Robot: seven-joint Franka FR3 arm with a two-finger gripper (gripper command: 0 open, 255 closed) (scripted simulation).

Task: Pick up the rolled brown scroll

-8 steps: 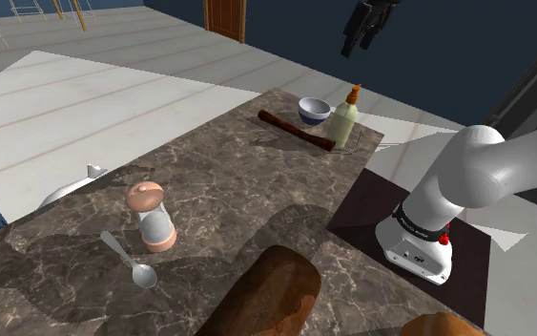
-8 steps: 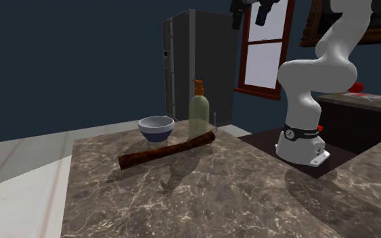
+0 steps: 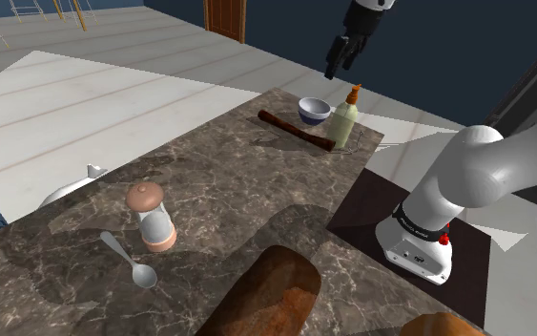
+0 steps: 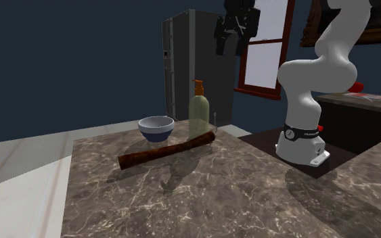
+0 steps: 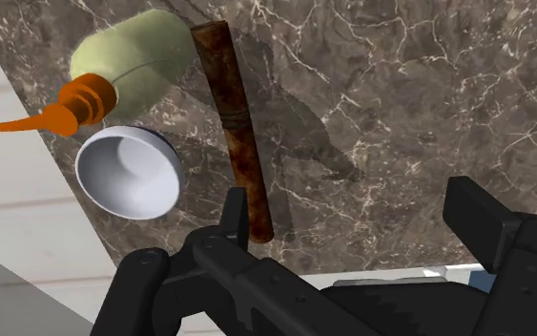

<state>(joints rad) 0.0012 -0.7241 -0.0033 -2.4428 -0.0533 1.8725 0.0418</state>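
1. Your claw (image 3: 339,59) hangs well above the far end of the desk (image 3: 228,191), released, fingers apart and holding nothing.
2. Find the scroll (image 3: 297,130) flat on the desk below it. In the shoulder view its long axis runs from the left toward the bottle (image 3: 344,122), and the bowl (image 3: 315,110) sits just beyond it.
3. In the wrist view, note that the scroll (image 5: 235,124) is not centred in the claw (image 5: 360,215). It lines up with the finger on the bowl's (image 5: 129,174) side, and the gap between the fingers sits over bare desk (image 5: 400,95).
4. Use the scroll's axis, which looks roughly square to the line from one finger to the other. My read is that you need little or no wrist turn and the fingers can close across its width.
5. Shift the claw sideways toward the bowl's side until the scroll's middle sits between the fingers, then descend.
6. Mind the neighbours: one end of the scroll lies just beside the bottle (image 5: 133,72), and the bowl is close along the same side. I would aim mid-length or toward the free end, so the finger on that side has room.
7. Check height in the second exterior view: the claw (image 4: 227,42) is far above the scroll (image 4: 167,150), so a long drop remains.
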